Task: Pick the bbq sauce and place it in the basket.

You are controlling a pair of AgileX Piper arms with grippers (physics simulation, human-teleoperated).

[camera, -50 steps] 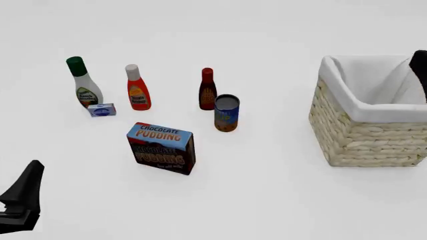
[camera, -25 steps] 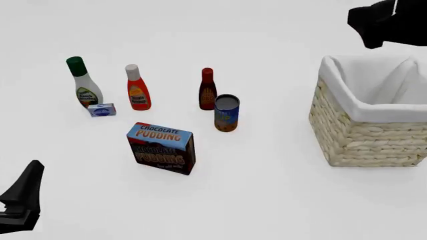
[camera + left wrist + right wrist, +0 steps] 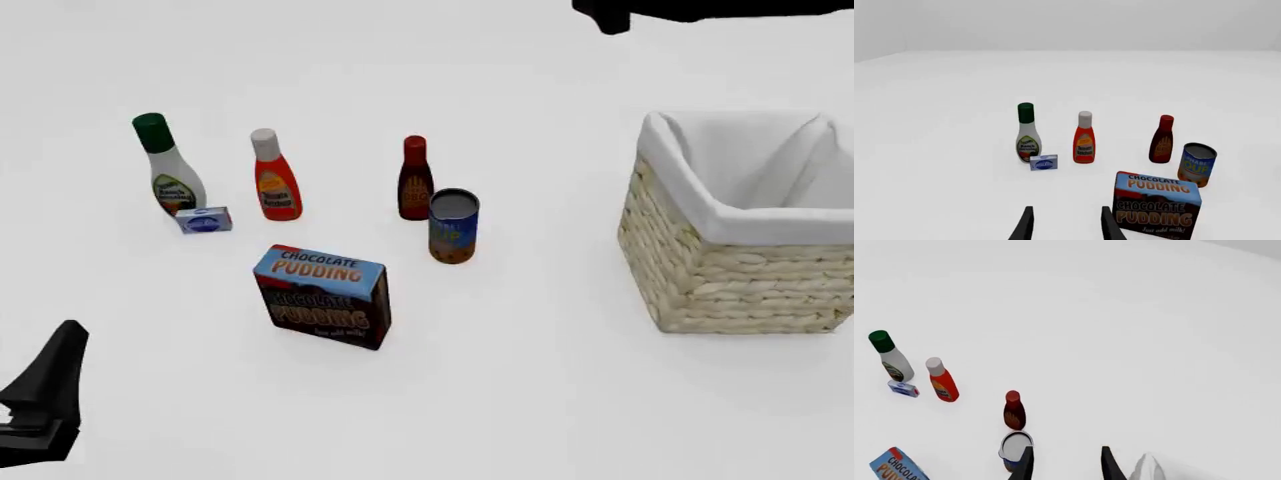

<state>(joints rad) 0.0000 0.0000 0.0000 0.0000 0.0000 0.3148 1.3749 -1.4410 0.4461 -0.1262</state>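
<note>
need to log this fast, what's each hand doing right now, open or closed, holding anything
Left hand: open, empty, low over the table short of the chocolate pudding box.
Right hand: open, empty, high above the can and the bbq sauce.

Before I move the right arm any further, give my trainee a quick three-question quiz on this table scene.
1. True or false: the bbq sauce already lies inside the basket.
2. Multiple choice: in the front view, what stands closest to the bbq sauce? A) the green-capped bottle B) the blue-and-orange can C) the chocolate pudding box
3. Fill in: the right gripper has its fingers ____ with nothing between them.

Key: 1 false, it stands upright on the table, left of the basket. 2 B, the can sits just in front of it and to its right. 3 apart (open).
</note>
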